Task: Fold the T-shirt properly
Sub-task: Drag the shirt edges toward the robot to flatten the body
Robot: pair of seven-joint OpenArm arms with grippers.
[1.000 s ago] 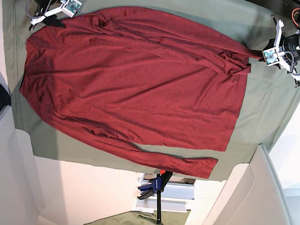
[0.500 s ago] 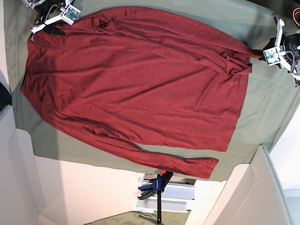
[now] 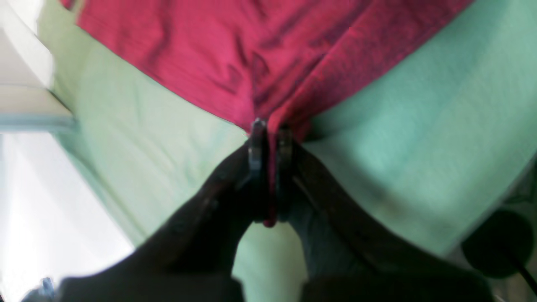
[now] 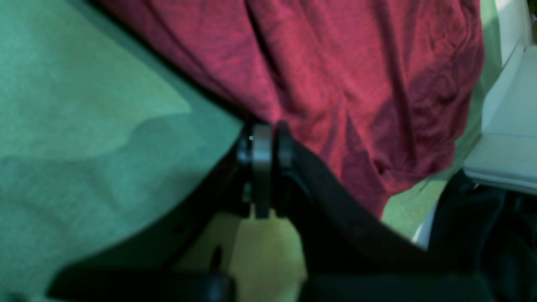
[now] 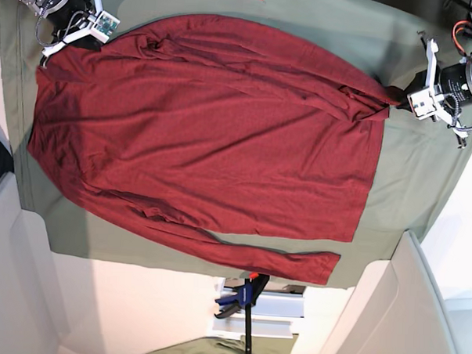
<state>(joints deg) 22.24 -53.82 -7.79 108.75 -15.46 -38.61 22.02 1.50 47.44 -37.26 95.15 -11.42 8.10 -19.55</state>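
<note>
One maroon T-shirt (image 5: pixel 207 129) lies spread flat, lightly wrinkled, sleeve extended.

An olive-green cloth sheet (image 5: pixel 408 177) covers the counter; beyond it stand white panels (image 5: pixel 387 309) and a blue clamp (image 5: pixel 242 295).

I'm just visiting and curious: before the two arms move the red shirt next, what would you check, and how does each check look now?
1. Left gripper shut on the T-shirt: ok, red fabric sits pinched between its jaws.
2. Right gripper shut: ok.
3. Right gripper actually holding fabric: ok, red fabric sits right at its closed jaws.
4. Shirt lying mostly flat on the green cloth: ok.
5. Loose sleeve out straight: ok.
</note>
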